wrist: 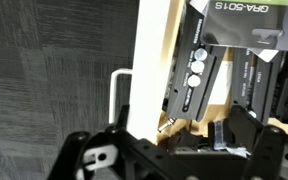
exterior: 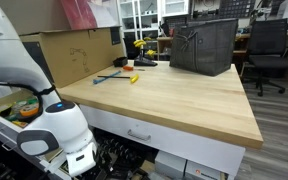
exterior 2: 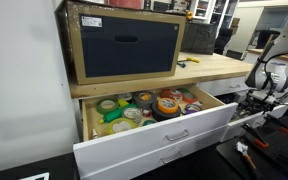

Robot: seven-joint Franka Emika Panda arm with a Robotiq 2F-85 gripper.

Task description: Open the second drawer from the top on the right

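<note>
One drawer is out and the job looks far from done. The second drawer [wrist: 150,60], white-fronted, stands clear of the cabinet under the wooden counter [exterior: 184,95], low on the side where the robot arm [exterior: 56,128] bends down. The wrist view catches the front edge-on, with the curved silver handle [wrist: 119,95] on its outer face. Behind it the inside lies bare, showing dark tools, a row of round cells [wrist: 195,68] and a labelled packet [wrist: 239,15]. The pincer [wrist: 159,152] sits at the end of the handle nearest the camera, its dark frame on either side of the drawer front. Its jaws are apart, not clamped on the bar. In an exterior view, dark jumbled contents [exterior: 114,158] show beneath the top drawer front [exterior: 139,132], which is shut. A separate drawer [exterior 2: 154,135] full of tape rolls [exterior 2: 169,103] is open elsewhere and is no part of the job. Judging by how much interior shows, the opening is only partly accomplished. Most of the travel is still left.
</note>
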